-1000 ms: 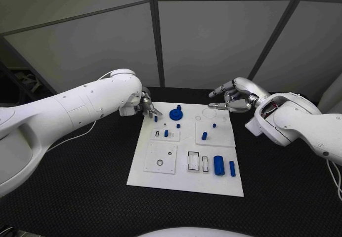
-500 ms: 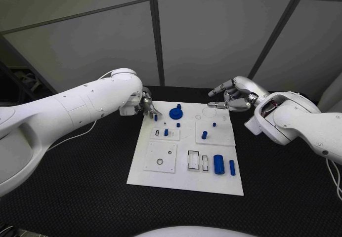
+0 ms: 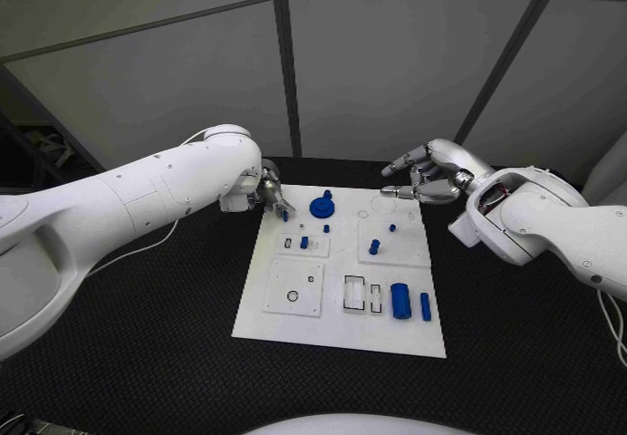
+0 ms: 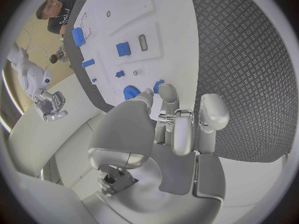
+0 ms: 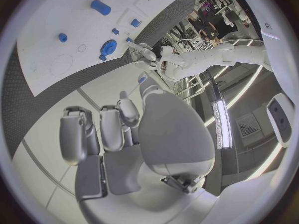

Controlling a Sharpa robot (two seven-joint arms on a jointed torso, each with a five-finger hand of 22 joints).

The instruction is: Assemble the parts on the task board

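Left hand [image 3: 268, 193] pinching small blue peg [image 3: 285, 215] upright at task board [image 3: 342, 272] far-left corner, right hand [image 3: 425, 178] fingers spread, empty, over far-right edge, bare black table [image 3: 157, 308] all round

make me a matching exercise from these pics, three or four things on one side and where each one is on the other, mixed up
Things
1. left hand
2. right hand
3. round blue part
4. two long blue parts

Places
A. lying side by side on the near right of the task board
B. at the board's far left corner, fingertips on a small blue part
C. hovering at the board's far right corner, holding nothing
D. on the far end of the board, between the two hands

Pairs: 1-B, 2-C, 3-D, 4-A
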